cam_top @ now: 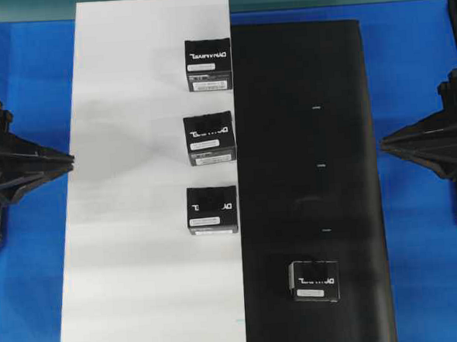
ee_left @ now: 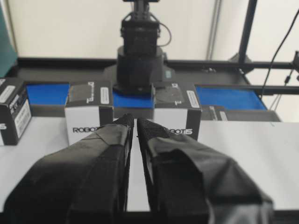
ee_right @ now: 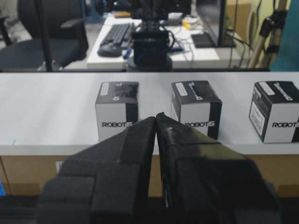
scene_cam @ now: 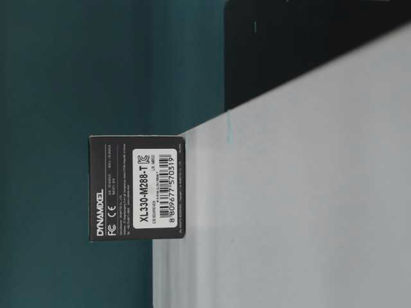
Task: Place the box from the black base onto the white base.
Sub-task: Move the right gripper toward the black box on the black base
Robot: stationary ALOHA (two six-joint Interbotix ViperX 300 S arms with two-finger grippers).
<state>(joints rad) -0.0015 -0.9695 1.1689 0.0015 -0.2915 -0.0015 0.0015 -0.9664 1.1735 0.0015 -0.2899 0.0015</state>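
The left gripper (cam_top: 66,159) hovers at the left edge of the table (cam_top: 22,90), just off the white base (cam_top: 138,223). In its wrist view its fingers (ee_left: 117,140) are pressed together with only a thin slit between them, holding nothing and touching nothing.

The white base lies on the left half of the table in the overhead view, its right edge meeting the left edge of the black base (cam_top: 316,73). Three boxes stand in a column along that right edge: the far box (cam_top: 207,64) near the top right corner, the middle box (cam_top: 209,138) about halfway down, and the near box (cam_top: 211,210) below it. Each sits just beside the seam.

The box (cam_top: 314,281) is the only one on the black base, near its bottom edge and a little left of the sheet's middle, well apart from both arms.

The right gripper (cam_top: 385,140) hovers at the right edge of the table, just off the black base. Its fingers (ee_right: 140,140) are closed against each other, empty, clear of every box
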